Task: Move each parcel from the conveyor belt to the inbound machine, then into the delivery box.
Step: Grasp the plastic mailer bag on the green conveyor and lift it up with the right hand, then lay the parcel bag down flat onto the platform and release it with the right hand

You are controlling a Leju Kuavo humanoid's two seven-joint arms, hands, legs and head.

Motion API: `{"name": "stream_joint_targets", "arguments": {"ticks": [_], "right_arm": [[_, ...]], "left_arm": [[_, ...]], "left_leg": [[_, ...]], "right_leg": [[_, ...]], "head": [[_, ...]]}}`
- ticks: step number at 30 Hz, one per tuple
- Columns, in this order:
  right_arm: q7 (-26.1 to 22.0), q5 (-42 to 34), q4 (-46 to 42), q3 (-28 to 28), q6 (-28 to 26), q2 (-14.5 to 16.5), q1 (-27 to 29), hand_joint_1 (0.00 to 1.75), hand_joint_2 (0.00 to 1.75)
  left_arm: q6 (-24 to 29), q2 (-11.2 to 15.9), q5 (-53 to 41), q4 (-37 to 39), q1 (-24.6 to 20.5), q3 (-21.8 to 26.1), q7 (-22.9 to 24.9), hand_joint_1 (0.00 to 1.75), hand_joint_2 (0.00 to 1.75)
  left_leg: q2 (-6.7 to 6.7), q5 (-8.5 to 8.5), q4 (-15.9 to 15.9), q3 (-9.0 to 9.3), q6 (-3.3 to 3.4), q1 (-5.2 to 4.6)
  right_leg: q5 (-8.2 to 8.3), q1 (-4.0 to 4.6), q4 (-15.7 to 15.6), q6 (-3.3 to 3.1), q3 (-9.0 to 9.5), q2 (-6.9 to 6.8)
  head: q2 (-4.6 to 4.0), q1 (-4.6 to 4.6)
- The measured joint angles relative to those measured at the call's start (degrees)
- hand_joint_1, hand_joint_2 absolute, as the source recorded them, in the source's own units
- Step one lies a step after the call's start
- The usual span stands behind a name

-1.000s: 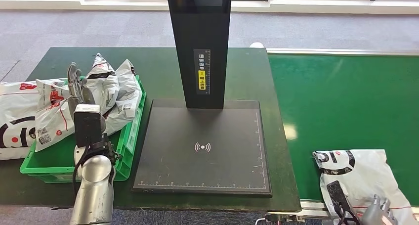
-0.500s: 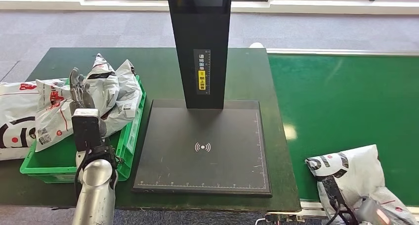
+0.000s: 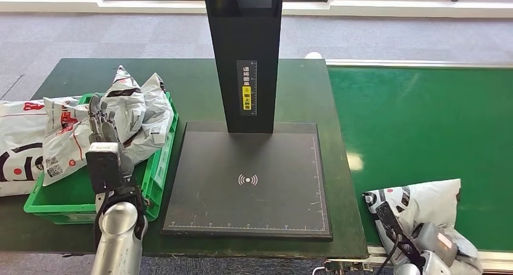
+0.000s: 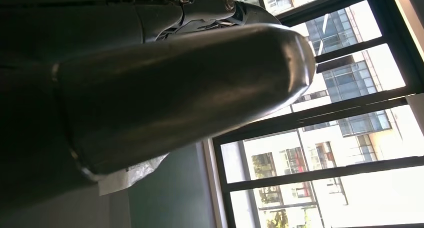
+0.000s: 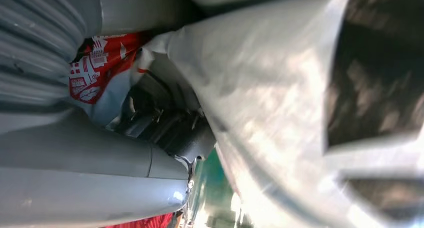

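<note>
With the right hand (image 3: 432, 251) gripping the white parcel (image 3: 417, 205) at the conveyor belt's (image 3: 423, 118) near edge, lift it clear before swinging toward the scanner plate (image 3: 248, 178); the left hand (image 3: 101, 119) hovers empty over the green crate (image 3: 154, 172).

The right hand (image 5: 100, 153) is gripping a white parcel (image 5: 280, 112), its thick grey thumb and darker fingers (image 5: 165, 123) pressing into the crumpled plastic. Red print is showing on the wrapper just beside the ribbed cover (image 5: 35, 42), and a dark marking is blurring across the far side.
</note>
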Motion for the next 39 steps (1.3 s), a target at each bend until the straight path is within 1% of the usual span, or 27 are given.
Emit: {"name": "stream_joint_targets", "arguments": {"ticks": [3,4,7,9,10,12,13,15,16,18,24,28,31,33,35,37,39], "right_arm": [[-1.69,-2.88,-2.33,0.39,-6.84,0.17,-0.30,1.75,1.75],[-2.08,-3.50,-3.39,0.42,-8.26,0.24,-0.53,1.75,1.75],[-2.75,-4.57,-5.87,0.47,-9.71,0.44,-0.98,1.75,1.75],[-4.76,-6.96,-7.33,0.50,-12.36,0.81,-0.85,1.75,1.75],[-6.64,-9.28,-8.44,0.54,-14.62,1.11,-0.65,1.75,1.75],[-12.23,-16.90,-11.53,0.70,-19.02,1.92,-0.10,1.75,1.75],[-15.47,-21.60,-13.36,0.93,-20.27,2.37,0.31,1.75,1.75],[-21.62,-30.26,-16.97,1.82,-21.08,3.27,1.19,1.75,1.75],[-23.74,-33.12,-18.60,2.44,-21.09,3.70,1.61,1.75,1.75],[-26.00,-36.05,-21.07,3.44,-21.06,4.36,2.19,1.75,1.75],[-29.97,-40.99,-24.90,5.04,-20.98,5.59,3.20,1.75,1.75],[-31.01,-42.29,-26.28,5.53,-20.89,6.27,3.55,1.75,1.75],[-32.71,-44.65,-27.06,6.16,-19.68,6.72,3.72,1.75,1.75],[-35.15,-47.97,-27.25,7.16,-16.88,7.01,3.48,1.75,1.75],[-37.80,-52.30,-26.16,9.21,-11.97,7.25,2.18,1.75,1.75],[-39.97,-56.64,-22.72,12.38,-6.34,7.55,-0.53,1.75,1.75],[-42.07,-60.39,-17.04,16.34,-1.12,8.17,-4.11,1.75,1.75]], "left_arm": [[0.00,-0.02,0.17,-0.83,1.67,0.00,-0.34,0.00,0.00],[0.00,-0.02,0.21,-1.10,2.11,0.00,-0.41,0.00,0.00],[0.01,-0.04,0.23,-1.61,2.89,0.00,-0.50,0.00,0.00],[0.07,-0.05,0.24,-1.80,3.16,-0.01,-0.52,0.00,0.00],[0.11,-0.07,0.25,-1.89,3.31,-0.02,-0.55,0.00,0.00],[0.25,-0.14,0.25,-2.06,3.60,-0.07,-0.65,0.00,0.00],[0.38,-0.18,0.26,-2.09,3.70,-0.10,-0.73,0.00,0.00],[0.75,-0.23,0.34,-2.11,3.80,-0.14,-0.91,0.00,0.00],[0.92,-0.26,0.39,-2.11,3.83,-0.16,-0.99,0.00,0.00],[1.14,-0.34,0.48,-2.11,3.85,-0.17,-1.08,0.00,0.00],[1.22,-0.56,0.75,-2.11,3.99,-0.17,-1.27,0.00,0.00],[1.23,-0.79,0.80,-2.31,4.09,-0.19,-1.36,0.00,0.00],[1.23,-0.92,0.81,-2.45,4.07,-0.37,-1.39,0.00,0.00],[1.06,-0.98,0.81,-2.21,3.73,-0.72,-1.38,0.00,0.00],[0.66,-1.05,0.81,-1.22,2.61,-1.28,-1.40,0.00,0.00],[0.27,-1.16,0.97,0.71,0.66,-2.16,-1.68,0.00,0.00],[0.13,-1.34,1.55,3.17,-1.67,-3.41,-2.29,0.00,0.00]], "left_leg": [[-0.01,0.00,0.00,-0.01,0.00,-0.03],[-0.02,0.01,0.00,-0.01,0.01,-0.02],[-0.04,0.01,0.00,-0.01,0.01,-0.03],[-0.05,0.01,0.00,-0.01,0.01,-0.03],[-0.05,0.01,0.00,-0.01,0.01,-0.04],[-0.06,0.01,0.00,-0.01,0.01,-0.03],[-0.06,0.01,0.00,-0.02,0.01,-0.03],[-0.05,0.00,0.00,-0.02,0.00,-0.02],[-0.04,0.00,0.00,-0.02,0.00,-0.02],[-0.03,-0.01,0.00,-0.02,0.00,-0.02],[-0.04,0.00,0.00,-0.02,0.00,-0.02],[-0.04,0.00,0.00,-0.01,0.00,-0.03],[-0.04,0.00,0.00,-0.01,0.00,-0.03],[-0.04,0.00,0.00,-0.03,0.00,-0.02],[-0.02,0.01,0.00,-0.04,-0.01,-0.01],[0.03,0.07,-0.01,-0.03,-0.02,0.01],[0.06,0.21,-0.01,-0.04,-0.04,0.02]], "right_leg": [[-0.01,-0.03,0.00,0.01,-0.01,-0.02],[-0.01,-0.03,0.00,0.02,0.00,-0.04],[-0.01,-0.03,0.00,0.02,0.01,-0.06],[-0.01,-0.04,0.00,0.02,0.01,-0.08],[-0.01,-0.04,0.00,0.02,0.00,-0.09],[-0.02,-0.03,0.00,0.02,0.00,-0.09],[-0.02,-0.02,0.00,0.02,0.00,-0.09],[-0.03,-0.01,0.01,0.01,-0.01,-0.08],[-0.04,-0.01,0.01,0.01,-0.02,-0.07],[-0.05,-0.01,0.00,0.01,-0.03,-0.06],[-0.05,-0.02,0.00,0.01,-0.01,-0.08],[-0.04,-0.03,0.00,0.02,0.00,-0.07],[-0.03,-0.02,0.00,0.02,0.00,-0.07],[-0.03,-0.02,0.01,0.02,-0.01,-0.07],[-0.01,-0.01,0.02,0.00,-0.02,-0.05],[0.05,0.01,0.03,-0.01,-0.02,-0.01],[0.16,0.03,0.04,-0.04,-0.04,0.02]], "head": [[0.00,-0.01],[0.00,-0.01],[0.00,-0.01],[0.00,-0.01],[0.00,-0.01],[0.00,-0.02],[0.00,-0.01],[0.00,-0.01],[0.00,-0.01],[0.00,-0.01],[0.00,-0.01],[0.00,-0.01],[0.00,-0.01],[0.00,0.00],[0.00,0.00],[0.00,0.00],[0.00,-0.01]]}}
